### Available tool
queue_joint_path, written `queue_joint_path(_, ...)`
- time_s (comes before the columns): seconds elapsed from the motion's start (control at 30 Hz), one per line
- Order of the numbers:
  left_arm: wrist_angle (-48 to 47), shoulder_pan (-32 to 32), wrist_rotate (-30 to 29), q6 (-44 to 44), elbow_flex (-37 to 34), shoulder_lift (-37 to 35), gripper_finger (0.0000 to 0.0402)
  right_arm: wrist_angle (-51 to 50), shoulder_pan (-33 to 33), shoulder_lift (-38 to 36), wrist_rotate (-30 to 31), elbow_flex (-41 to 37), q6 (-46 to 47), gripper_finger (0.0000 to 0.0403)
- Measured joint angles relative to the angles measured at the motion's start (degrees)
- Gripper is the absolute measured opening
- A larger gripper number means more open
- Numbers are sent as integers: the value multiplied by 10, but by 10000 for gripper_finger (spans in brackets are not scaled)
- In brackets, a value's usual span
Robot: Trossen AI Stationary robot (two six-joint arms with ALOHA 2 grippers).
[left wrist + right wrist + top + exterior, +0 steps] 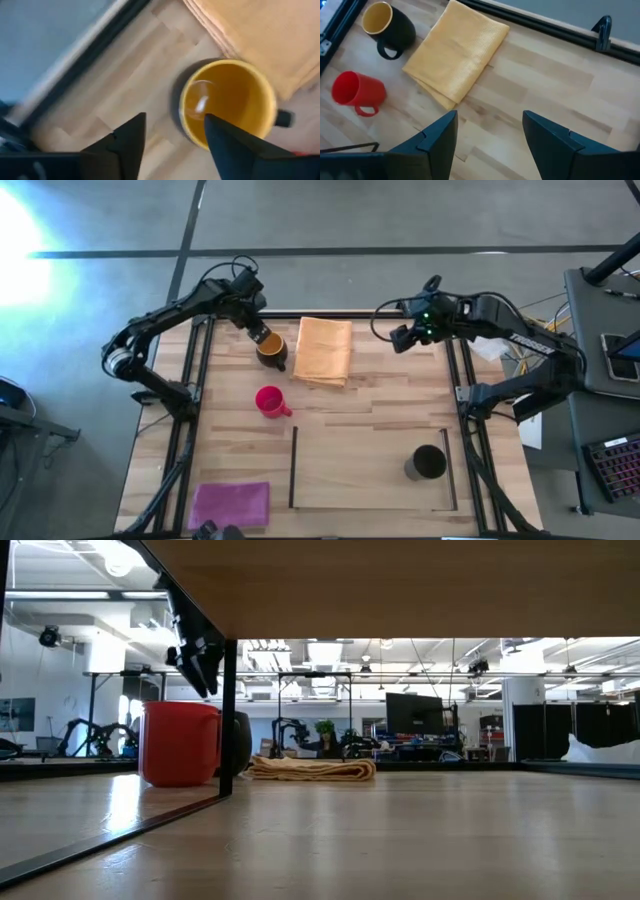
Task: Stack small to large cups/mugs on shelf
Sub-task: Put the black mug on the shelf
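While your left claw is hanging about half open over the yellow-lined brown mug beside the orange cloth, only the black mug is sitting on the shelf; the red mug is waiting outside.

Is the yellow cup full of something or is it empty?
Empty. The left wrist view looks straight down into the dark brown mug, and only its bare yellow bottom shows, with a bit of glare.

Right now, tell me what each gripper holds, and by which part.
Nothing is held. The left gripper is open over the dark brown mug; the right gripper is open above bare table.
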Motion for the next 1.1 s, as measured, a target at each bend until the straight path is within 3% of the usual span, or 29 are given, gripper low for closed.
queue_joint_path(0.1, -14, 0, 26, -50, -3, 16, 202, 0, -8, -2, -6, 0, 2, 217)
queue_joint_path(0.67, 25, 0, 4, -49, -5, 113, 196, -1, -22, 2, -23, 0, 29, 217)
queue_joint_path(0.8, 21, 0, 1, -48, -5, 118, 149, -1, -22, 2, -23, 0, 30, 217)
queue_joint_path(1.0, 36, -4, -10, -44, -6, 106, 20, 1, -22, 2, -19, 0, 29, 217)
queue_joint_path(1.1, 51, -4, -7, -47, -7, 108, 13, 1, -22, 2, -17, 0, 28, 217)
